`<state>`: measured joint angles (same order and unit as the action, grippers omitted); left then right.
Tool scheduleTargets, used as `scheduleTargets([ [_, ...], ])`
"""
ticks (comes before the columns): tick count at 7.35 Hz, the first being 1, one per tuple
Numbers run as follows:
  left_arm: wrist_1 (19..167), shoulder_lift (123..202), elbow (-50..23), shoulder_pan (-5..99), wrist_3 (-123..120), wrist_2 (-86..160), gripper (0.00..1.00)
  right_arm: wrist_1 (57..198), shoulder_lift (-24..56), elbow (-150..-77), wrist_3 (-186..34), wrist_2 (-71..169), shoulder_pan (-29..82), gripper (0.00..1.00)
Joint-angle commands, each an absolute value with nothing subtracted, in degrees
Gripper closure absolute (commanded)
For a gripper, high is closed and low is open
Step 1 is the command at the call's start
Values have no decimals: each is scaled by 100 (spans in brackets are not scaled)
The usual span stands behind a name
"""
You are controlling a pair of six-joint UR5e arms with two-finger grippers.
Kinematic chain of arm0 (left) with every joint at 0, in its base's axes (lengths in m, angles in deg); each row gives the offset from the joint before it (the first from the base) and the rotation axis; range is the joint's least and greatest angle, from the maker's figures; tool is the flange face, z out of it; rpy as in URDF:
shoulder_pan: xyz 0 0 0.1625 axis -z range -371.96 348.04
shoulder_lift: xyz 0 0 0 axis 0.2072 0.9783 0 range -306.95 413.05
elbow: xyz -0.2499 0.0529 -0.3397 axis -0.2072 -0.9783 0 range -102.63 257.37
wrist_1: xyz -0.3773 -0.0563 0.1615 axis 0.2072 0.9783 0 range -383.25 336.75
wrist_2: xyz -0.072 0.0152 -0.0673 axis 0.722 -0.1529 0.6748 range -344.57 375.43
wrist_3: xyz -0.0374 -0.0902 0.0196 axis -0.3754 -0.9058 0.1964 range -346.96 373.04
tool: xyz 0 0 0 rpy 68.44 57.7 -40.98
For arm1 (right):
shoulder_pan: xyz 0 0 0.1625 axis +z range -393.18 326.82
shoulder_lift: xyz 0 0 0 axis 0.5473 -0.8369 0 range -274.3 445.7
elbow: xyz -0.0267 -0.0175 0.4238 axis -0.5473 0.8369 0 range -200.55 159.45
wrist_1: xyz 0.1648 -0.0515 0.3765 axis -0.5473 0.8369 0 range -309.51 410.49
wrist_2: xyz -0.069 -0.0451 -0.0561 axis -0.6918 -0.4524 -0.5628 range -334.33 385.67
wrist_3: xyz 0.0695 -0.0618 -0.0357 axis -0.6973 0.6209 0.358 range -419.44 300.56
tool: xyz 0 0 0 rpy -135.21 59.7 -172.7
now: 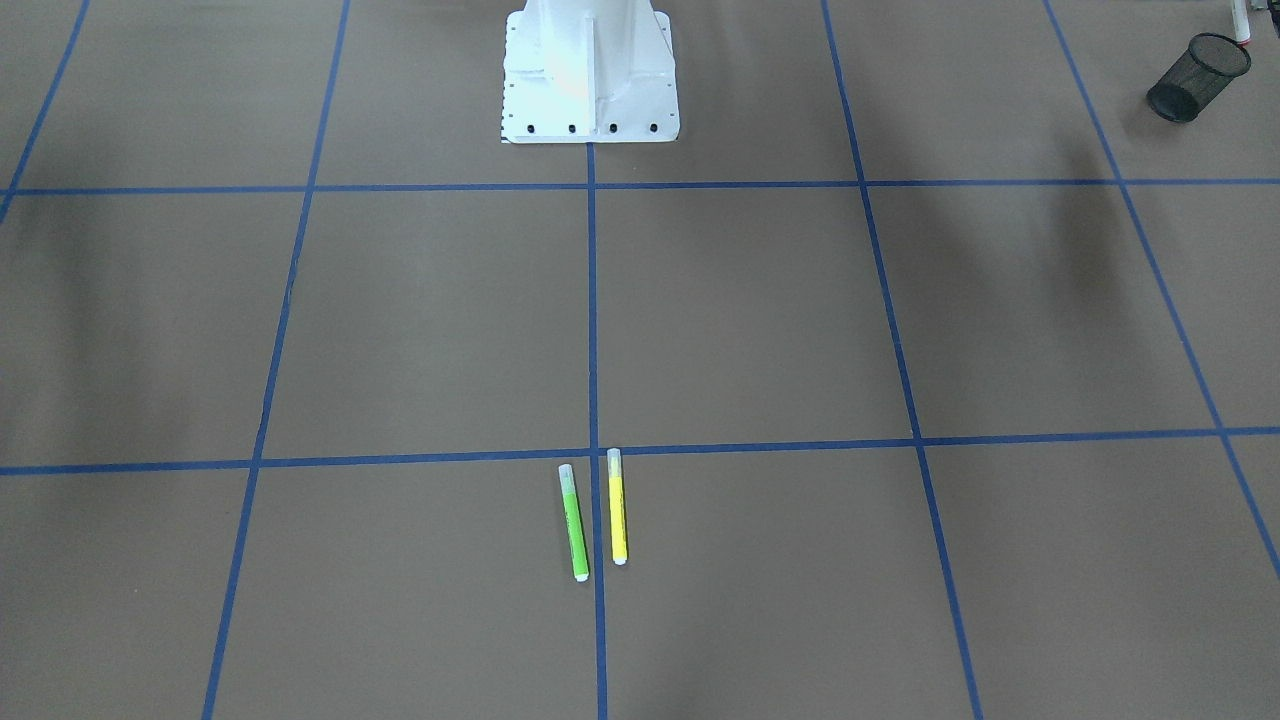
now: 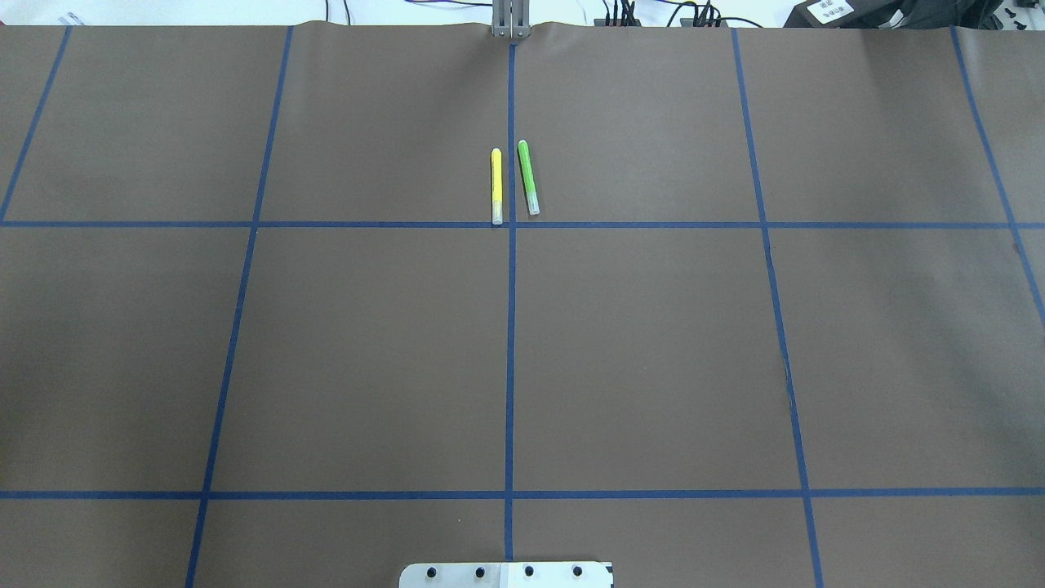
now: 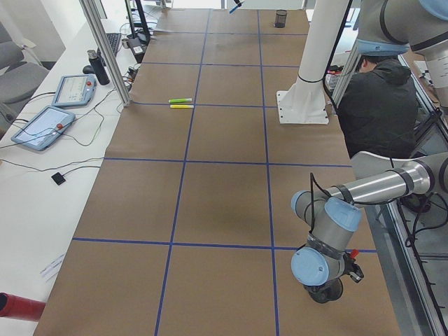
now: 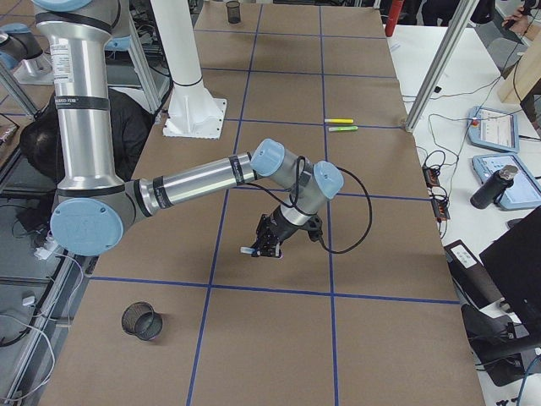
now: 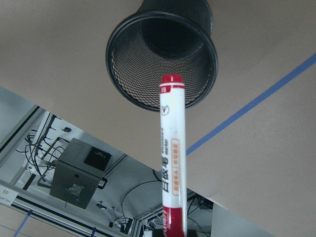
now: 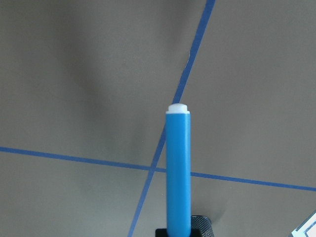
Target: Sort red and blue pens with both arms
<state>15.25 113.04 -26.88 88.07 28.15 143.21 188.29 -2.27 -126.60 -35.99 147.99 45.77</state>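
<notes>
In the left wrist view, the red pen (image 5: 172, 163), a white barrel with red cap and red end, sticks out from my left gripper (image 5: 170, 232), which is shut on it. Its tip points at the open mouth of a black mesh cup (image 5: 163, 54) just beyond. In the right wrist view, my right gripper (image 6: 178, 231) is shut on the blue pen (image 6: 177, 173), white end forward, above a crossing of blue tape lines. The exterior right view shows that gripper (image 4: 269, 244) well above the table's middle, the near mesh cup (image 4: 142, 320) well off to its side.
A green marker (image 2: 528, 176) and a yellow marker (image 2: 496, 185) lie side by side by the centre tape line. The white robot base (image 1: 588, 75) stands at the table's edge. A person (image 3: 378, 98) sits beside the base. Tablets (image 3: 43, 127) and cables lie on the side bench.
</notes>
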Motion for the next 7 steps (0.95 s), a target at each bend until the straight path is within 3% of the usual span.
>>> scheduleTargets([
  [1,1542,11308,-2503,8806,2815,14323,100,18813,-263,-12681,-3588,14801,4574,100],
  [2,1542,11308,-2450,8797,2807,14331,100,18804,-263,-12690,-3588,14801,4574,100],
  [4,1560,11326,-2354,8797,2815,14323,50,18787,-272,-12690,-3571,14801,4583,100],
  [5,1568,11335,-2353,8797,2815,14323,0,18778,-307,-12681,-3510,14801,4583,100],
  [7,1569,11466,-2380,8806,2815,14323,0,18804,-360,-12681,-3378,14801,4679,100],
])
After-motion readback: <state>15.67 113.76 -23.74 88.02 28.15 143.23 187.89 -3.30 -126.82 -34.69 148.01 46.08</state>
